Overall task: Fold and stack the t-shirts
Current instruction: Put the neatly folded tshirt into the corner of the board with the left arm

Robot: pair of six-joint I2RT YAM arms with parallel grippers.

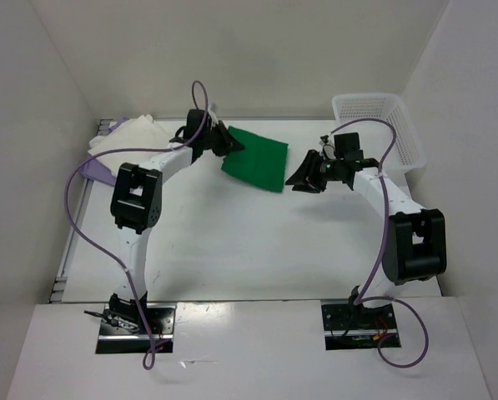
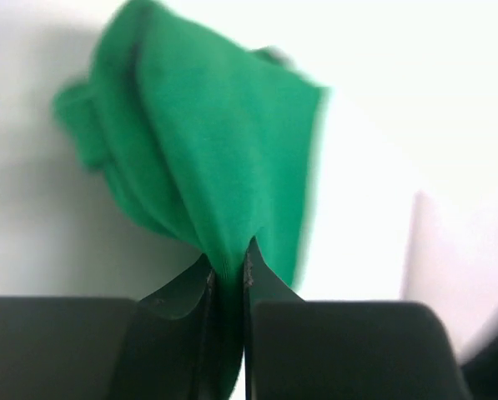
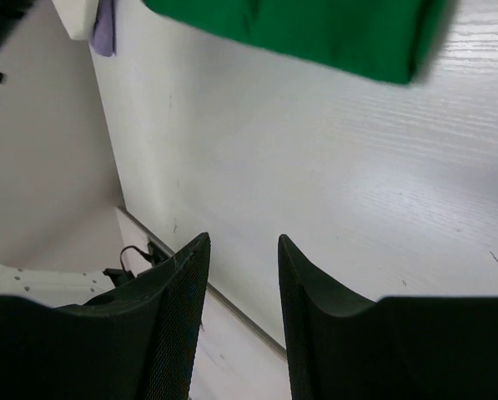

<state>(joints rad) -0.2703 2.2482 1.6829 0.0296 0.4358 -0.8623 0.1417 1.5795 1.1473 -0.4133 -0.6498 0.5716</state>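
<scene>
top external view: the white table (image 1: pixel 232 242) takes up most of the floor, with the mesh basket (image 1: pixel 382 125) at 2 o'clock. the cream shirt (image 1: pixel 128 133) lies over the lavender shirt (image 1: pixel 96 172) at 10 o'clock. the green shirt (image 1: pixel 255 158), seemingly folded, sits at 12 o'clock. the left gripper (image 2: pixel 229 267) pinches one edge of it tight, with cloth bunched between its fingers. the right gripper (image 3: pixel 242 250), at the green shirt's 4 o'clock, is parted and empty. the step looks like stacking green on the pile: lift until the hanging fold clears the table, travel toward 10 o'clock, and lay it square before releasing.
</scene>
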